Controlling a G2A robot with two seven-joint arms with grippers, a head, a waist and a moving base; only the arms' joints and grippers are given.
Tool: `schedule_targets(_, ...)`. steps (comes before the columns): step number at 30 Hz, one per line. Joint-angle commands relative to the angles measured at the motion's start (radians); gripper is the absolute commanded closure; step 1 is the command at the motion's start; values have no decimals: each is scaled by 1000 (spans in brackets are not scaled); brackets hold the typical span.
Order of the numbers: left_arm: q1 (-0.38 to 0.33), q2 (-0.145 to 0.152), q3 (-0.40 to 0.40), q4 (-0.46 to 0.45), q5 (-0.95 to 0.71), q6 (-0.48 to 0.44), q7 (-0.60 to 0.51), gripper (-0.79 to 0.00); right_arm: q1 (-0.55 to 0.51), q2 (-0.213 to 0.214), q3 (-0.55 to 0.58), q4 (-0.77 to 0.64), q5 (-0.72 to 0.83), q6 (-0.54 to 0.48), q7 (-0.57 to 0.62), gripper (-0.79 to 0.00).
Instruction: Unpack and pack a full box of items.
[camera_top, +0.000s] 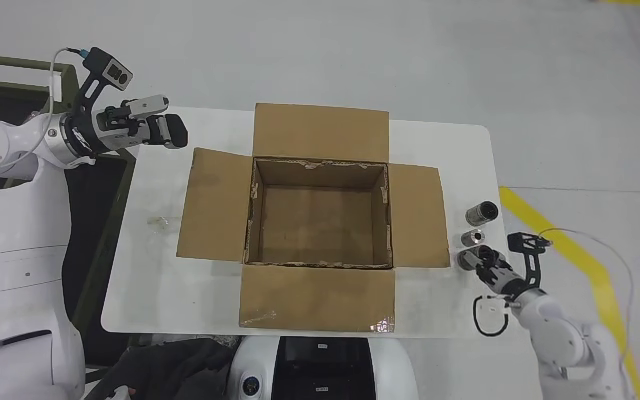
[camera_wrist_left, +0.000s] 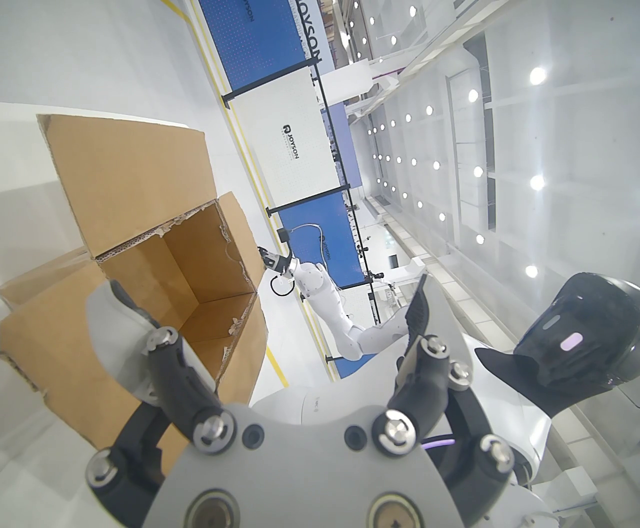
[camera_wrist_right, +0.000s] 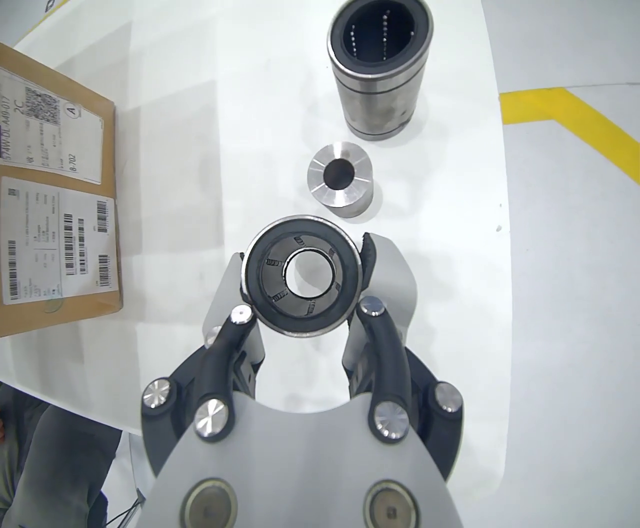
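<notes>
White counter (camera_top: 450, 150) holds an open box (camera_top: 320, 130); right jaws pinch a bearing (camera_wrist_right: 257, 275), sleeve (camera_wrist_right: 350, 200) just beyond; left jaws spread.

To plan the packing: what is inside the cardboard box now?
Inside the cardboard box, the top view shows only bare brown floor and walls. A floor strip behind the robot-side wall is hidden.

White table (camera_top: 440, 150) with rounded corners, standing on pale grey floor (camera_top: 300, 50). Yellow line (camera_wrist_right: 540, 106) painted on the floor just past the table's right end. Dark green crate (camera_top: 98, 250) close against the table's left edge. Farther off in the hall, blue and white panels (camera_wrist_left: 280, 135) on black posts, under rows of round ceiling lights (camera_wrist_left: 537, 75).
</notes>
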Motion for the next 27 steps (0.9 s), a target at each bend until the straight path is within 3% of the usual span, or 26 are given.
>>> schedule_targets(1, 0, 0, 0, 0, 0, 0, 0, -785, 6, 1, -3, 10, -1, 3, -1, 0)
schedule_targets(8, 0, 0, 0, 0, 0, 0, 0, -785, 27, 3, -13, 46, -9, 13, -5, 0)
schedule_targets(12, 0, 0, 0, 0, 0, 0, 0, -785, 29, 4, -18, 45, -12, 19, -4, -265)
schedule_targets(15, 0, 0, 0, 0, 0, 0, 0, -785, 25, 5, -23, 37, -18, 23, -2, -372)
schedule_targets(19, 0, 0, 0, 0, 0, 0, 0, -785, 19, 6, -27, 25, -30, 33, 2, -443)
schedule_targets(27, 0, 0, 0, 0, 0, 0, 0, -785, 13, 8, -40, 4, -45, 44, 9, -496)
